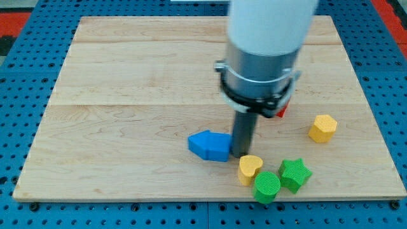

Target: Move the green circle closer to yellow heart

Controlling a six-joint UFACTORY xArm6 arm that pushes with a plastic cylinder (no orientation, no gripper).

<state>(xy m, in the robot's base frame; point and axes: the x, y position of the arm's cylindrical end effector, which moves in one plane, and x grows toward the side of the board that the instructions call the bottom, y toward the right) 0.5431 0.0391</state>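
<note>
The green circle (267,186) lies near the view's bottom edge of the wooden board (127,76), touching or almost touching the yellow heart (250,168) just up and left of it. My tip (240,154) stands on the board right above the heart, between it and the blue block (210,145) on its left. The arm's white and grey body (264,57) rises above the rod and hides part of the board behind it.
A green star (295,173) sits right of the green circle, close to it. A yellow hexagon (322,128) lies further to the right. A red block (281,111) shows partly behind the arm. Blue pegboard (19,76) surrounds the board.
</note>
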